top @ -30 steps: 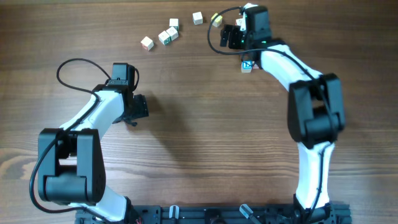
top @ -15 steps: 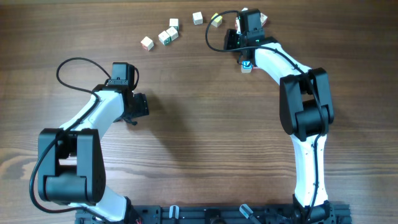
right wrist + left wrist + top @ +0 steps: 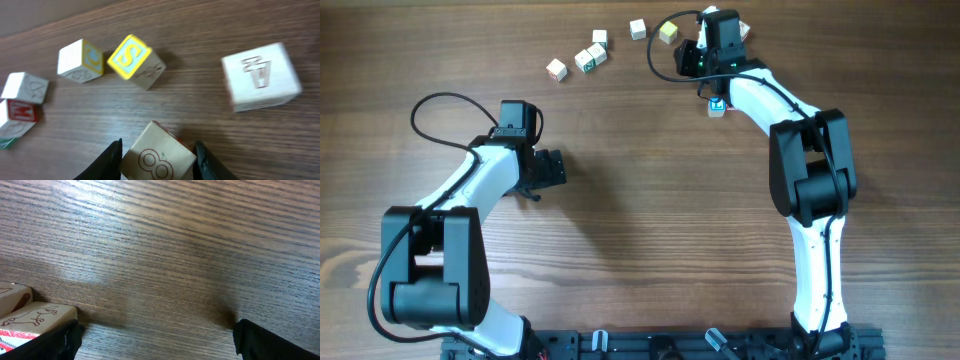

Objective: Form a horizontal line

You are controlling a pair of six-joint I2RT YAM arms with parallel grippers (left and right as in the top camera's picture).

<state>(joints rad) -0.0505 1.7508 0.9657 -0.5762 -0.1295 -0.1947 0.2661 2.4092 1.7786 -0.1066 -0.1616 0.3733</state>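
Only part of a line of cubes is in view. My right gripper [image 3: 157, 161] is shut on a pale wooden cube with a red 8 [image 3: 156, 150], one finger against each side of it. In the overhead view this gripper [image 3: 689, 60] sits at the far edge and hides that cube. Just beyond it lie a yellow S cube [image 3: 132, 59], a white cube [image 3: 80, 61] and an A cube [image 3: 261, 76]. My left gripper [image 3: 162, 341] stands open over bare wood at mid-left [image 3: 552, 168]. Two pale cubes [image 3: 35, 320] lie side by side by its left finger.
Several loose cubes are scattered along the far edge, among them one at the left [image 3: 556, 69], a touching pair [image 3: 590, 57] and one farther back [image 3: 637, 29]. A blue-faced cube [image 3: 717, 106] lies under the right forearm. A red M cube [image 3: 20, 112] lies left of the right gripper.
The right gripper has moved a little left and back and closed from wide open onto the 8 cube. The left gripper has opened wider in place.
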